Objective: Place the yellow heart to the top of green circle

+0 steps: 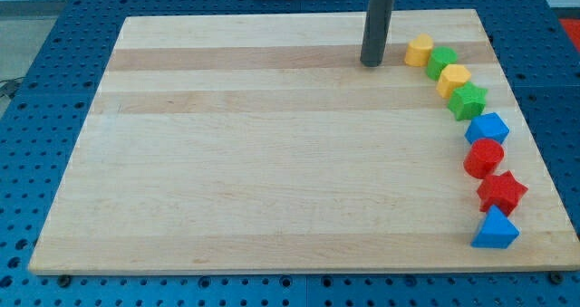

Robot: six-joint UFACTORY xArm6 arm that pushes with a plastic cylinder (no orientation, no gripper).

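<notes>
The yellow heart lies near the board's top right, at the upper end of a curved chain of blocks. The green circle lies just to its lower right, touching it or nearly so. My tip rests on the board a short way to the left of the yellow heart, with a small gap between them. The rod rises straight up out of the view's top.
Below the green circle the chain runs down the right side: a yellow hexagon, a green star, a blue block, a red circle, a red star and a blue triangle. The wooden board lies on a blue perforated table.
</notes>
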